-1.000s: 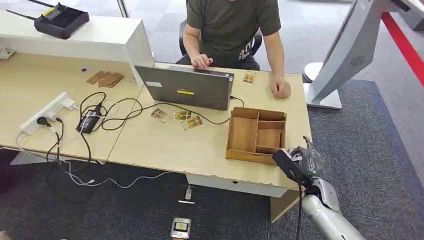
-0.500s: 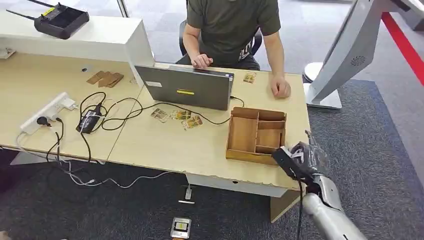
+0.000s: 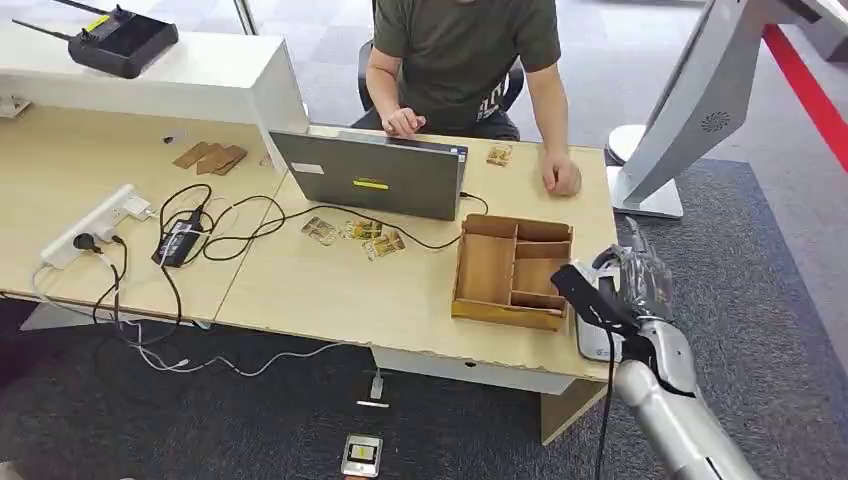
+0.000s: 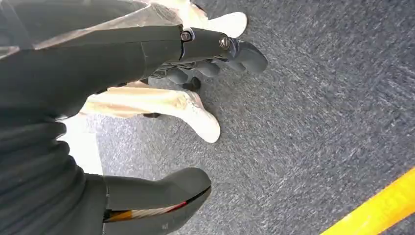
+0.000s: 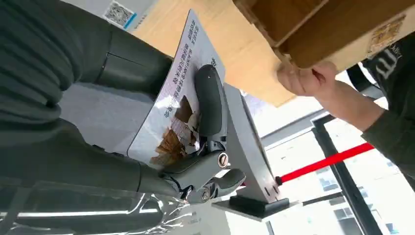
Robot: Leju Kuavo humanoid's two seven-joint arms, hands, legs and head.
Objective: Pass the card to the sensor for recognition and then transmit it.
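The right hand [image 3: 628, 290] grips the card [image 5: 173, 105] just beside the wooden tray [image 3: 511, 271]; a person's hand [image 3: 561, 177] rests behind the tray. The left hand [image 4: 147, 112] hangs released.

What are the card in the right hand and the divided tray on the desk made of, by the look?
Card: looks like glossy laminated card or thin plastic, white with printed text and a photo; it stays flat under the right hand's fingers. Which of the two can't be told.
Divided tray: seems to be light unpainted wood or plywood, matte, with thin partitions and visible board edges.
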